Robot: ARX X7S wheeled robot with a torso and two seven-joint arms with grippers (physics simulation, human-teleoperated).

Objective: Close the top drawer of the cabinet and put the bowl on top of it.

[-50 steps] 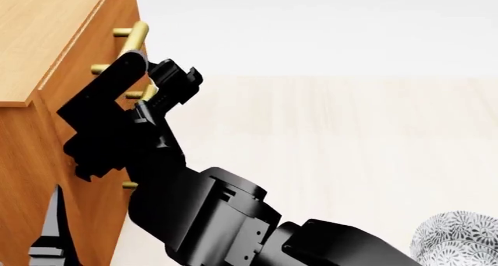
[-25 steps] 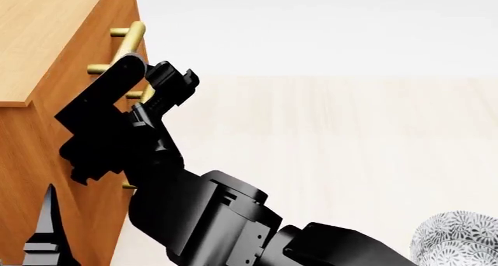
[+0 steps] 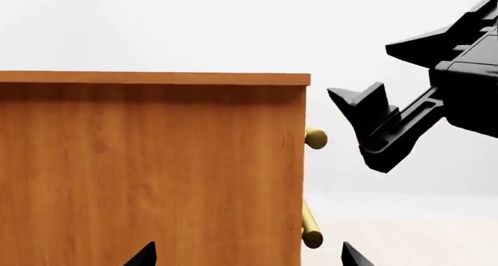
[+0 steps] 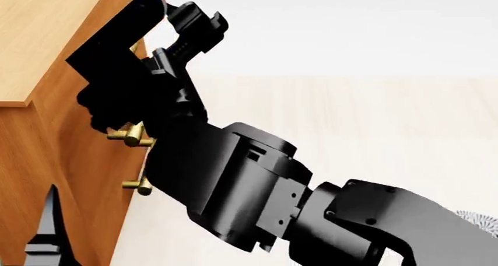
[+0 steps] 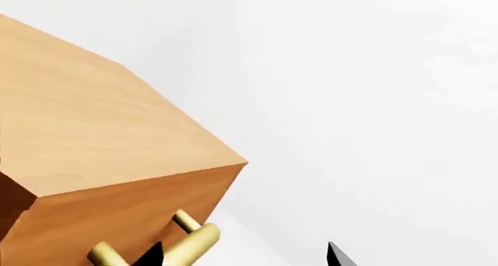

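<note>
**Q:** What does your left wrist camera show?

**A:** The cabinet (image 3: 151,172) side-on, an orange-brown wood-grain wall with a thin flat top. My left pincer (image 3: 245,255) shows only two dark fingertips, set well apart, nothing between them; the cabinet's front corner stands beyond the gap. Two brass handle (image 3: 314,139) ends stick out from the cabinet front, one high, one lower. Past them, level with the upper handle and apart from it, hangs my right pincer (image 3: 374,123), a black shape.

**Q:** And the head camera?

**A:** My right arm (image 4: 233,184) reaches up along the cabinet front. Its pincer (image 4: 195,24) sits near the cabinet's top edge, above the two brass handles (image 4: 130,137) I can see. The arm hides the top drawer's front. Whether the fingers are spread or closed, I cannot tell. A sliver of the patterned bowl (image 4: 479,219) peeks out far behind my pincer, beyond the forearm.

**Q:** The right wrist camera?

**A:** I look down over the cabinet's top corner. The top drawer's brass bar handle (image 5: 183,242) lies just ahead of my two fingertips (image 5: 336,255), which stand apart and hold nothing.
</note>
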